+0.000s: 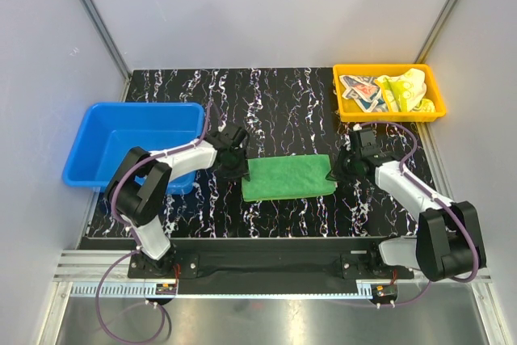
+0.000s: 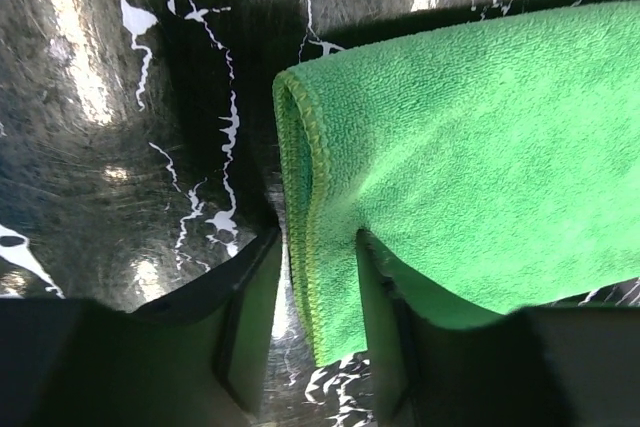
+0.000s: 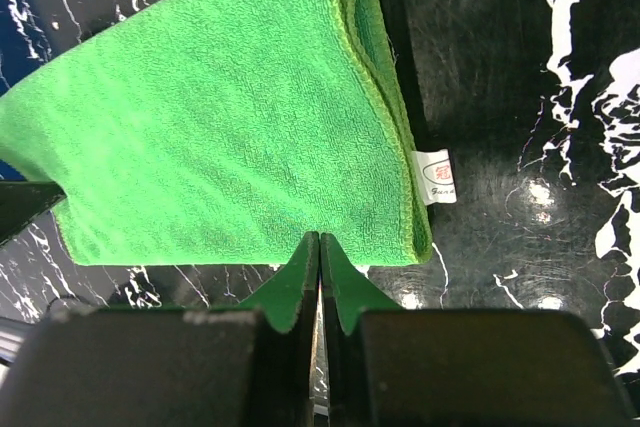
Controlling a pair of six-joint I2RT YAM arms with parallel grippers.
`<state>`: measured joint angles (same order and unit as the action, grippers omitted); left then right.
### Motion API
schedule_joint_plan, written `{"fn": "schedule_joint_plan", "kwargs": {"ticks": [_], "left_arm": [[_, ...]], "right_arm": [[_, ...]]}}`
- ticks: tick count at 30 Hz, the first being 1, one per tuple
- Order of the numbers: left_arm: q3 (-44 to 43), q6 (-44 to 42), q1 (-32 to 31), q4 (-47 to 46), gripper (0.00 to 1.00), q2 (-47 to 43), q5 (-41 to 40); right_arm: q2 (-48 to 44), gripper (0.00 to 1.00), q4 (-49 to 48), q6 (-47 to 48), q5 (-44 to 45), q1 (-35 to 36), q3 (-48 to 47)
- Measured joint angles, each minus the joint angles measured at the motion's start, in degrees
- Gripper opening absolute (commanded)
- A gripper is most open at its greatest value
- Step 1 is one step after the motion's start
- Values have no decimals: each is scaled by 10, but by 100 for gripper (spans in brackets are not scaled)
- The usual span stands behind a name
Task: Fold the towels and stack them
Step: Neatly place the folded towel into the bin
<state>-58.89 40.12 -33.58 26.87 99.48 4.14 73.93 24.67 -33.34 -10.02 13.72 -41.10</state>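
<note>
towel update from where i'm standing: the green towel (image 1: 288,177) lies folded flat in the middle of the table (image 1: 283,103), with an arm at each short end. from above you only get the left gripper (image 1: 234,161) at its left edge and the right gripper (image 1: 343,169) at its right edge, and the jaws are too small to read there. the wrist cams fill that in. left wrist view: fingers (image 2: 385,327) spread apart, straddling the doubled hem, one lying on the cloth and the other just beside it, so nothing's clamped. right wrist view: fingers pressed tight together, tips at the towel's hem, no cloth visibly pinched between them. that view also catches a small white label (image 3: 435,177) sticking out of the fold, which the overhead misses. only the overhead shows the rest: the crocodile towel (image 1: 408,90) and the rabbit-print towel (image 1: 361,90) bunched in the orange bin (image 1: 388,114) at the back right, plus a blue bin (image 1: 81,169) on the left.
</note>
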Motion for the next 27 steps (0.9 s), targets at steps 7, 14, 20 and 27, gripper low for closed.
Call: {"fn": "schedule_joint_plan", "kwargs": {"ticks": [7, 14, 20, 27], "left_arm": [[4, 37, -14, -13, 25, 3, -11], [-2, 61, -22, -18, 0, 10, -14], [-24, 58, -29, 25, 0, 13, -53], [-73, 23, -33, 142, 0, 14, -146]], "right_arm": [[-18, 7, -1, 0, -1, 0, 13], [-50, 7, -7, 1, -2, 0, 16], [-71, 7, -8, 3, -2, 0, 16], [-80, 7, -8, 3, -3, 0, 16]]}}
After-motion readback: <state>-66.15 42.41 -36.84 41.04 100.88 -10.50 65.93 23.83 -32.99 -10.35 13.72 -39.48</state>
